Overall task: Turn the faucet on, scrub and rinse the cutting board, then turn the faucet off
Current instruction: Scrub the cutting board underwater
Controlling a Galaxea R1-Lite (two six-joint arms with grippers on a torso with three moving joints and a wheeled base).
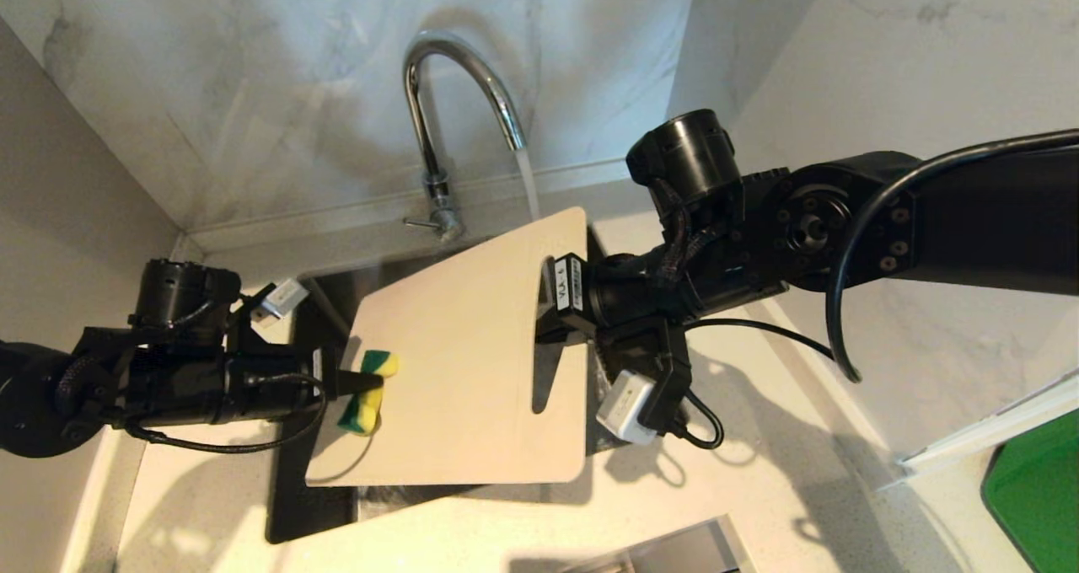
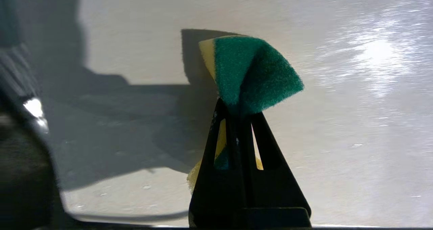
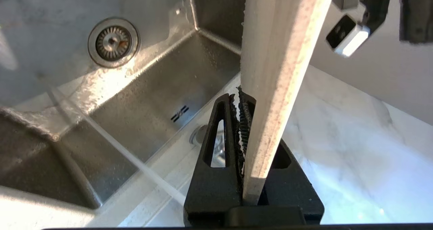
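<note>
The cream cutting board hangs tilted over the sink, its slot handle toward the right. My right gripper is shut on its right edge; in the right wrist view the board is pinched between the jaws of the right gripper. From the left, my left gripper is shut on a green-and-yellow sponge and presses it on the board's face. The squeezed sponge bulges past the left gripper. Water runs from the chrome faucet behind the board's far edge; its lever points left.
The steel sink with its drain lies under the board, and the water stream crosses it. Pale marble counter surrounds the basin, with marble walls behind and at the right and a plain grey wall at the left. A green object sits at the far right.
</note>
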